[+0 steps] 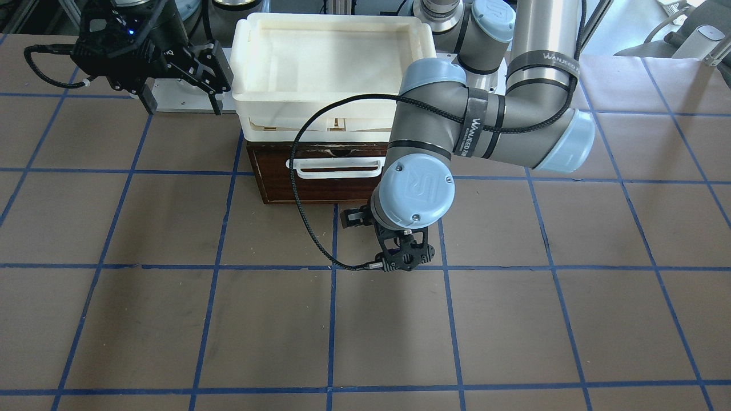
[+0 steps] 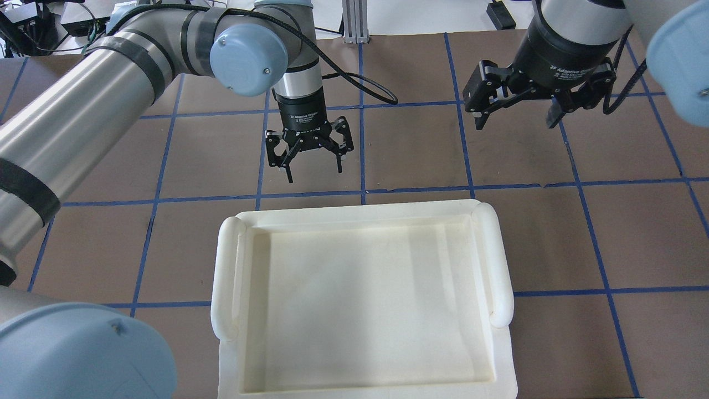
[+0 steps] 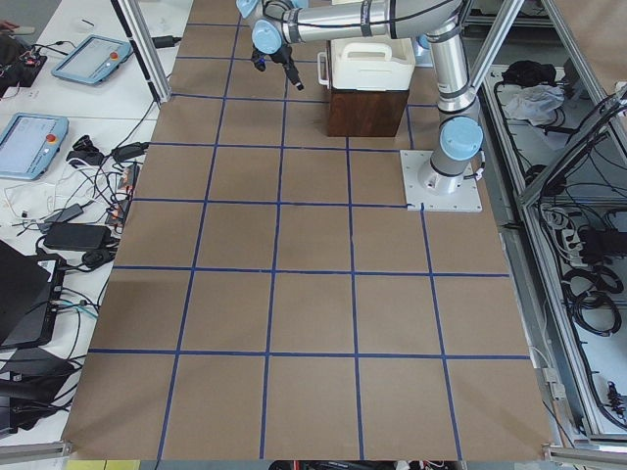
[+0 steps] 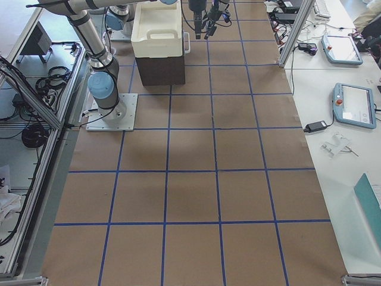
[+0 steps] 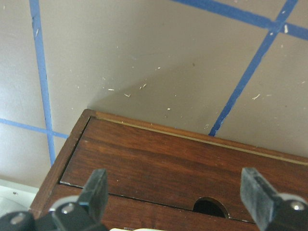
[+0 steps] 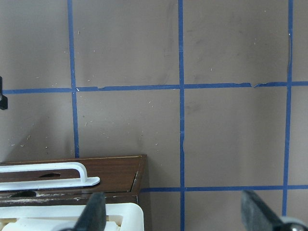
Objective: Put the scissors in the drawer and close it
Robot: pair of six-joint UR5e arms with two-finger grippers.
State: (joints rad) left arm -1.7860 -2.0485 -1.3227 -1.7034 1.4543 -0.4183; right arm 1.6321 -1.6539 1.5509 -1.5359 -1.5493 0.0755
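The drawer (image 1: pixel 320 185) shows only its dark brown front and white bar handle (image 1: pixel 337 169). It sits pushed in under the white tray, and none of its pale inside shows. The scissors are not in any view. My left gripper (image 2: pixel 314 174) is open and empty, and hangs just in front of the drawer front (image 5: pixel 168 159). My right gripper (image 2: pixel 516 119) is open and empty, and hovers above the table beside the drawer's end. Its wrist view shows the drawer's corner (image 6: pixel 120 173) and handle (image 6: pixel 48 173).
A white tray (image 2: pixel 232 266) with nothing in it sits on top of the drawer case. The brown table has a grid of blue tape. Operators' desks with tablets (image 3: pixel 34 142) line the far side of the table.
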